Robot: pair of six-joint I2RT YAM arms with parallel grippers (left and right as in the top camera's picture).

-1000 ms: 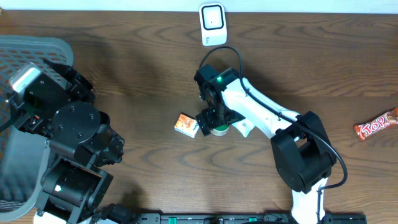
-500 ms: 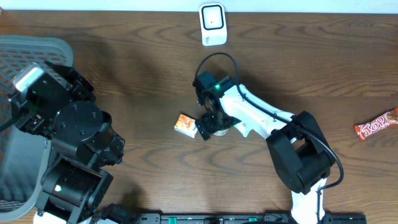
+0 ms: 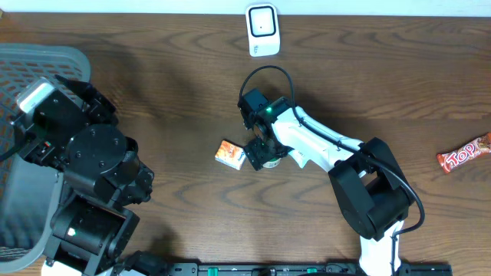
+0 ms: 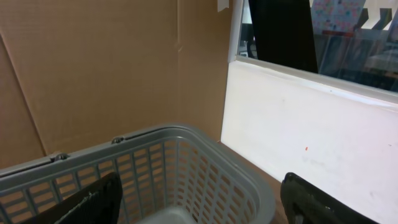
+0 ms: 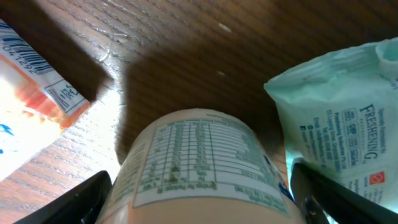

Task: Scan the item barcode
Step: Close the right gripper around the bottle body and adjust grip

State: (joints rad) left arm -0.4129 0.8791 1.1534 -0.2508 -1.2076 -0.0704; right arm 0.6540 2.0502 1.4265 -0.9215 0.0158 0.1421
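Cream-coloured bottle with a printed nutrition table is flanked on the wooden table by the right gripper; a firm clamp cannot be told. The left gripper is held spread and empty over the basket.

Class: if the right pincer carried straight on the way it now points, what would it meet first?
The right pincer would first meet the round container with the nutrition label, sitting between its fingers; behind it lies the wooden table. Depth is hard to judge.
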